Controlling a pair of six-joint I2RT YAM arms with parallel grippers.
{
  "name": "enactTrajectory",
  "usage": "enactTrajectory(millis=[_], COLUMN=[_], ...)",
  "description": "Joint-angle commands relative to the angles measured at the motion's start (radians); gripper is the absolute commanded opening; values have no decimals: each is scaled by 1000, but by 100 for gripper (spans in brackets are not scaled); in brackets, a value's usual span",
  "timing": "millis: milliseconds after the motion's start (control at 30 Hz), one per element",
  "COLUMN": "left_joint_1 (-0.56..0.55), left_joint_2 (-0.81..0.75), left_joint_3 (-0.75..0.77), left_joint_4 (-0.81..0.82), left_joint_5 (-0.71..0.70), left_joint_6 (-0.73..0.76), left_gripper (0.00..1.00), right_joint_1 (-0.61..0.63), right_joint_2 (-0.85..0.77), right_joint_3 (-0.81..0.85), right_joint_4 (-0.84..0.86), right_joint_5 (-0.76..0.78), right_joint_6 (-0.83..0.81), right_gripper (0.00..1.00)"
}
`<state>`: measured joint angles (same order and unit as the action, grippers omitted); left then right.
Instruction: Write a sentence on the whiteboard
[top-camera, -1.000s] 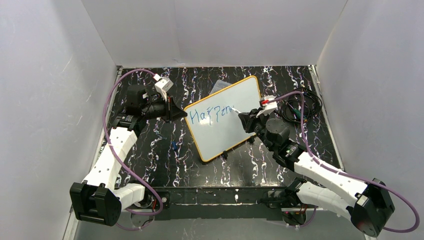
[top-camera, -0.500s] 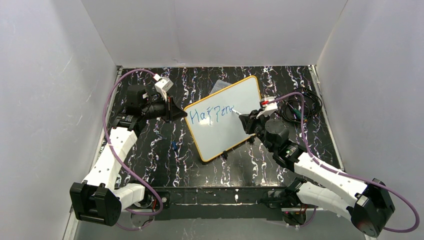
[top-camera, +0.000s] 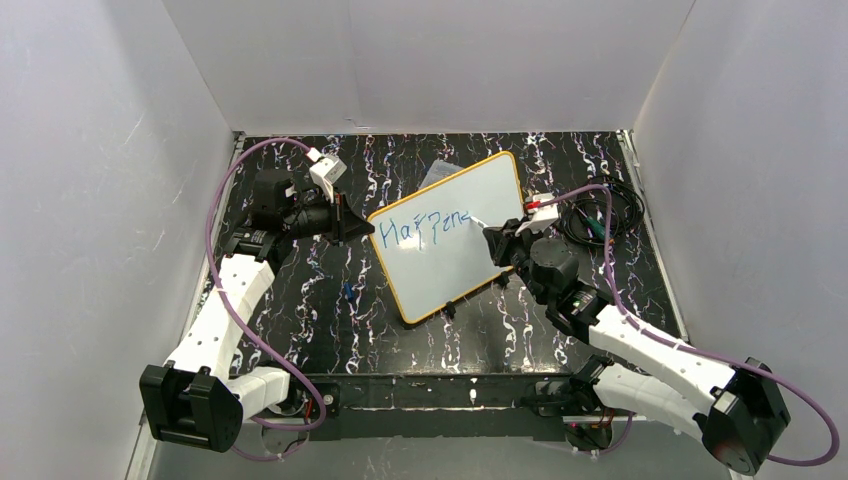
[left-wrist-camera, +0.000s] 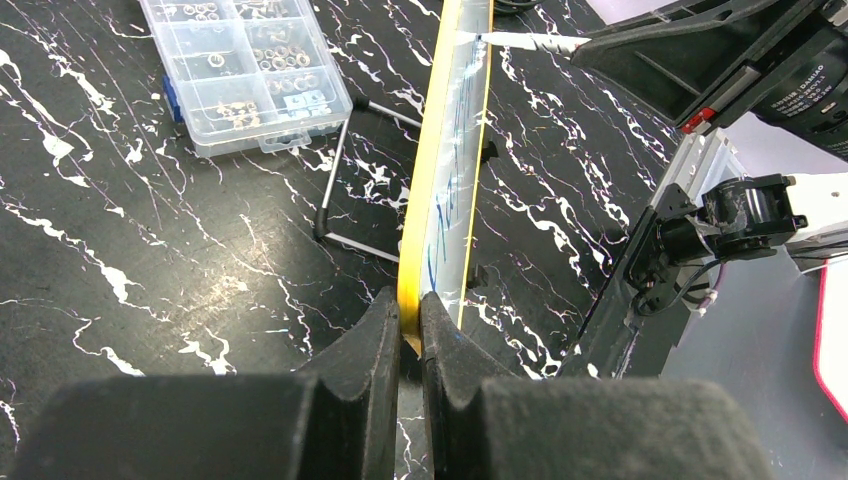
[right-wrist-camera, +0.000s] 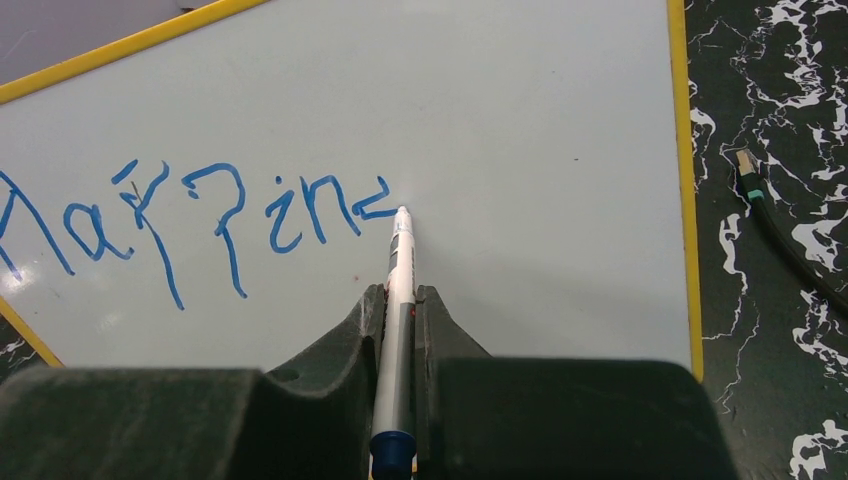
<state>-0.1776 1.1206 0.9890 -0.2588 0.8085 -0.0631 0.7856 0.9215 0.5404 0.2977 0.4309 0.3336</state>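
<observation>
The whiteboard (top-camera: 455, 235) with an orange-yellow frame stands tilted on a wire stand mid-table. Blue lettering (top-camera: 428, 228) on it reads "Happine" in one line; it also shows in the right wrist view (right-wrist-camera: 200, 220). My left gripper (top-camera: 355, 228) is shut on the board's left edge; the left wrist view shows the board (left-wrist-camera: 445, 190) edge-on, clamped in that gripper (left-wrist-camera: 408, 335). My right gripper (top-camera: 495, 240) is shut on a white marker (right-wrist-camera: 398, 290) with a blue end, in that gripper (right-wrist-camera: 398, 295). The marker tip touches the board just right of the last letter.
A clear plastic compartment box (left-wrist-camera: 245, 70) with small parts lies behind the board. A black cable bundle (top-camera: 600, 215) lies on the table right of the board. The wire stand (left-wrist-camera: 345, 200) props the board from behind. White walls enclose the table.
The marker tip has moved a little to the right and a further blue stroke has been added at the end of the word. The left arm has not moved.
</observation>
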Motion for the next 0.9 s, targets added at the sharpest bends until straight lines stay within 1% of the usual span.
enactTrajectory(millis=[0,867], left_joint_1=[-8,-8], left_joint_2=[-24,-22], left_joint_3=[-6,-6], left_joint_4=[-3,-3], left_joint_5=[41,44], left_joint_6=[33,34], left_gripper=[0,0], right_joint_1=[-4,-4], right_joint_2=[-31,28], right_joint_3=[48,59], right_joint_4=[56,151], right_joint_5=[-19,-17], right_joint_6=[-12,-52], right_gripper=[1,1])
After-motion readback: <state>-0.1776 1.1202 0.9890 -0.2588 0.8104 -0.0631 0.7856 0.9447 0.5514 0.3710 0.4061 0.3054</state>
